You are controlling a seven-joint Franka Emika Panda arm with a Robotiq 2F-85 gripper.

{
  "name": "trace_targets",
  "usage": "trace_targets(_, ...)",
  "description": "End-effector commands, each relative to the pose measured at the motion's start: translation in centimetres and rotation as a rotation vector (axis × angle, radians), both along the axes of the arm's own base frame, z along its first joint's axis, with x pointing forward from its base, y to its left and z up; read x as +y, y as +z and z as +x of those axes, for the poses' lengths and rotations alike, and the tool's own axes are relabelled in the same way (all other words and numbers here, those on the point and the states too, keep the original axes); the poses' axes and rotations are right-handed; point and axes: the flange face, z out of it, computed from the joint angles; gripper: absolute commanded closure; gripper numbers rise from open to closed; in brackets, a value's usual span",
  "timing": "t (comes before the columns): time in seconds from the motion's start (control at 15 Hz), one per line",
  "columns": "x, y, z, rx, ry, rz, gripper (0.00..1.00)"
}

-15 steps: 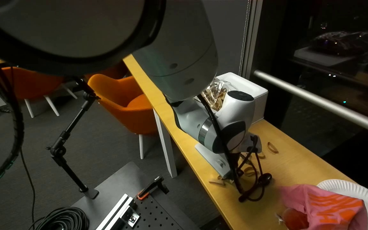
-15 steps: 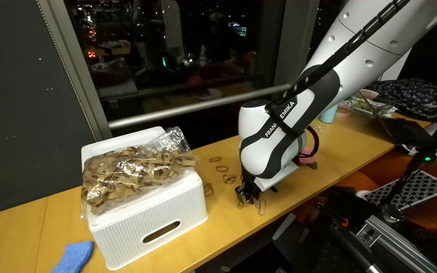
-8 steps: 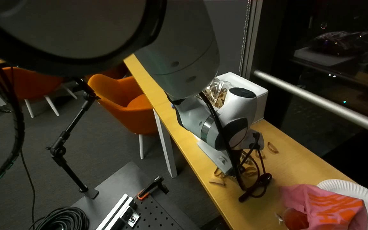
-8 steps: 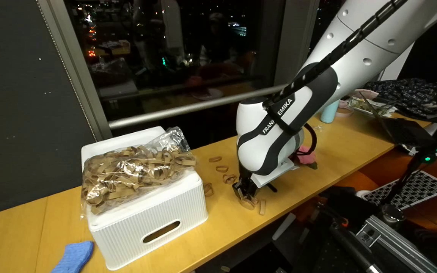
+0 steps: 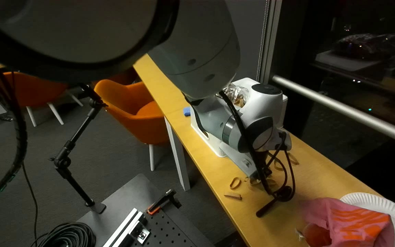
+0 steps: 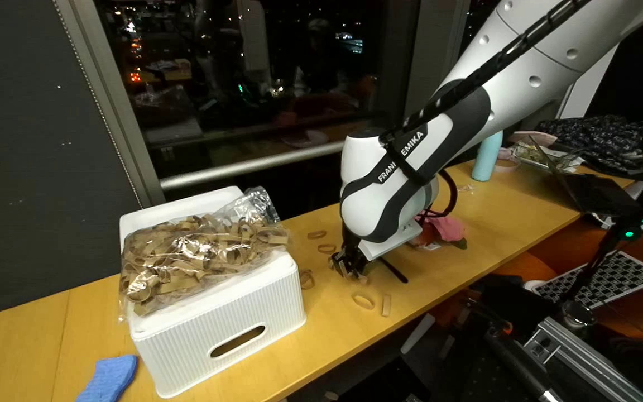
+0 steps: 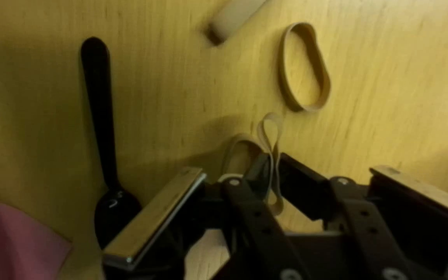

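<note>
Rubber band (image 7: 272, 157), tan and flat, sits pinched between the fingertips of the gripper (image 7: 273, 165), which stand nearly together with only its strands in the gap; a small loop bulges past them. It is over the table (image 6: 332, 335), between the white bin (image 6: 179, 357) and a black spoon (image 7: 103, 132). The wrist view makes that grip plain, while in both exterior views I cannot surely pick out the held band. A second band (image 7: 241, 137) arches just beside it; whether they touch, I cannot tell. An exterior view shows a paper plate (image 5: 393, 207) partly hidden by pink cloth (image 5: 355, 219); the wrist view catches only that cloth's corner. Two loose bands (image 6: 386, 305) lie on the strip of wood toward the room-side edge, while the window rail (image 6: 254, 164) runs beyond the other.
</note>
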Motion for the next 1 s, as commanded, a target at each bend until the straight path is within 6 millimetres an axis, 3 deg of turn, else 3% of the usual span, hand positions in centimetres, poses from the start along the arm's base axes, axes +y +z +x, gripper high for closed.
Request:
trace_targets(0.0,-0.7,0.5,1.0,-0.015,-0.017,-0.012,0.88)
trace_targets(0.07,-1.1,0.4,0.9,-0.016,-0.023,-0.015,0.63)
trace_targets(0.2,-1.9,0.4,0.9,-0.019,-0.034,-0.02,0.58)
trace_targets(0.53,-3.7,-0.6,0.5,-0.009,-0.056,-0.047,0.22)
trace_targets(0.73,-3.5,-1.2,0.4,-0.003,-0.053,-0.051,0.02)
trace_targets(0.93,-3.0,-2.0,0.6,0.002,-0.037,-0.051,0.0)
